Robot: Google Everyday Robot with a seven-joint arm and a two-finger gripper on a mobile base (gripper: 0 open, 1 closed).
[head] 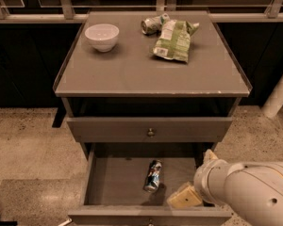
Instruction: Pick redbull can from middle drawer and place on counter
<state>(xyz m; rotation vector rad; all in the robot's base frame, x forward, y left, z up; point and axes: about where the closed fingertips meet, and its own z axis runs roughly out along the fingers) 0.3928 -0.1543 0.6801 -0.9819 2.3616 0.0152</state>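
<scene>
The gripper (184,197), whose opening I cannot tell, hangs in the drawer's (118,182) front right corner. A skewed approach could knock the can (153,175) away.

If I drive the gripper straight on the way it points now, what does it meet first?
The gripper sits low at the right of the middle drawer, pointing mostly down. Depth is unclear, so I can't tell whether it would touch the drawer floor first; the redbull can is off to the left.

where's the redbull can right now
The redbull can sits mid-floor of the open middle drawer, low in the camera view, with the gripper beside it on the right.
</scene>
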